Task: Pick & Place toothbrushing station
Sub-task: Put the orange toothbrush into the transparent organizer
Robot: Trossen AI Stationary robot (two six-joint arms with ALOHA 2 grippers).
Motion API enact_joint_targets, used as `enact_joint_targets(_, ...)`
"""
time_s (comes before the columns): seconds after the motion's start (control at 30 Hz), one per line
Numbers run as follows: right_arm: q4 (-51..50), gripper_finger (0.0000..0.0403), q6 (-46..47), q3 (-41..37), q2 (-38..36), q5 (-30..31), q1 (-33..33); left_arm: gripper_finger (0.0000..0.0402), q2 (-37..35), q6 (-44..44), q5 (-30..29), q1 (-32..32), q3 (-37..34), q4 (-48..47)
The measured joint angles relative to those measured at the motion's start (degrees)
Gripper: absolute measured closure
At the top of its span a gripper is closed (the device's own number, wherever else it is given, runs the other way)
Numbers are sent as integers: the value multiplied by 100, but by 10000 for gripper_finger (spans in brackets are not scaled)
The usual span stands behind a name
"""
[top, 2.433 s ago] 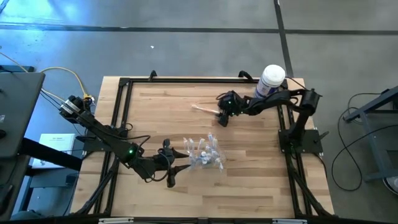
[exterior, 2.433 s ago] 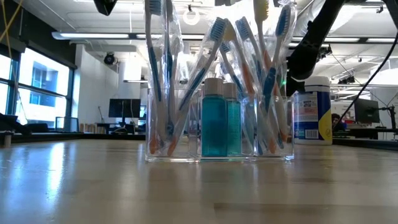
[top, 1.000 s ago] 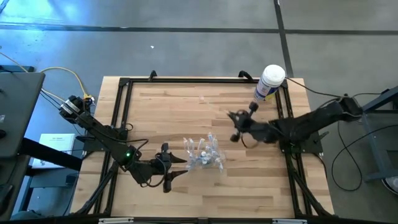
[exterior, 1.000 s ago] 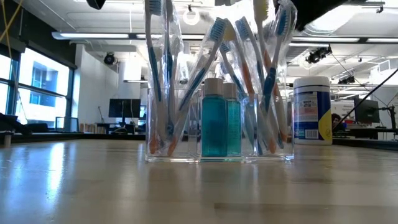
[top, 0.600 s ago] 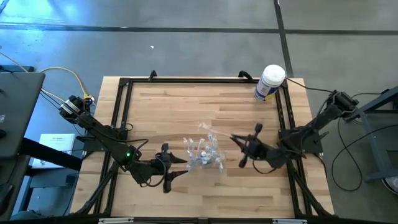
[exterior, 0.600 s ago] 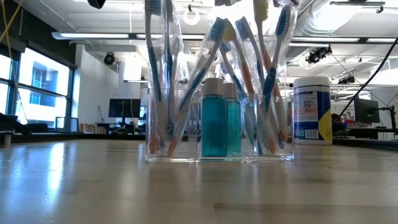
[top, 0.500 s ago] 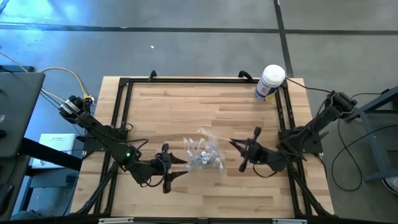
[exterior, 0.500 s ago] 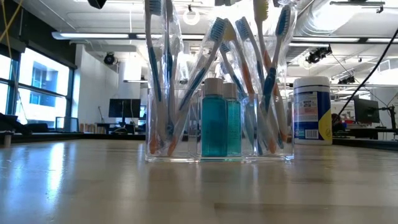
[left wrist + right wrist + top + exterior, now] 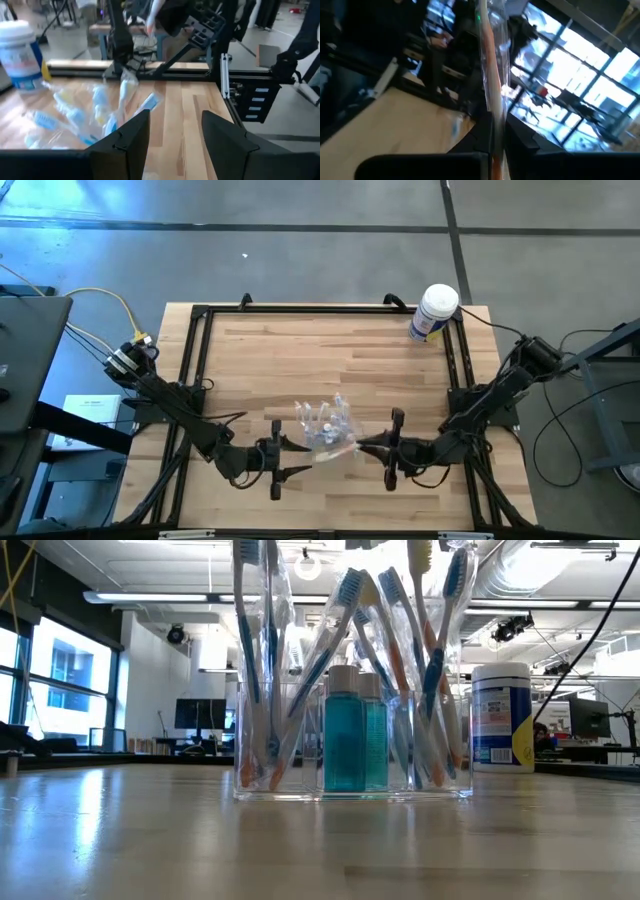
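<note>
A: Clear plastic holder (image 9: 325, 426) sits mid-table toward the near edge, upright, packed with wrapped brushes and blue bottles (image 9: 346, 730).

B: Grippers?

A: One on each side. Left gripper (image 9: 281, 457) just beside it on the left, fingers apart, nothing between them. Right gripper (image 9: 383, 450) just beside it on the right, fingers pinched on a wrapped toothbrush (image 9: 490, 75).

B: Which way does that brush point?

A: From the right gripper toward the holder; its long axis runs roughly across the table, tip (image 9: 340, 449) near the holder's near-left corner. Contact: cannot tell.

B: So the move turns on what?

A: My read: the holder lies to the left of the right gripper, and its openings face up, so the brush likely needs tipping upright first. Tub (image 9: 434, 313) stands well apart at the far right corner, no obstacle.
</note>
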Motion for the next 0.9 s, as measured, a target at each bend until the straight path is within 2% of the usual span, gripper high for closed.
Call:
enact_joint_targets(0.23,152,385,-133,0,56,-628,40,227,89,688,-19,-162,0,434)
enact_joint_targets(0.9,174,385,-271,0,56,-636,247,227,89,603,-19,-166,0,390)
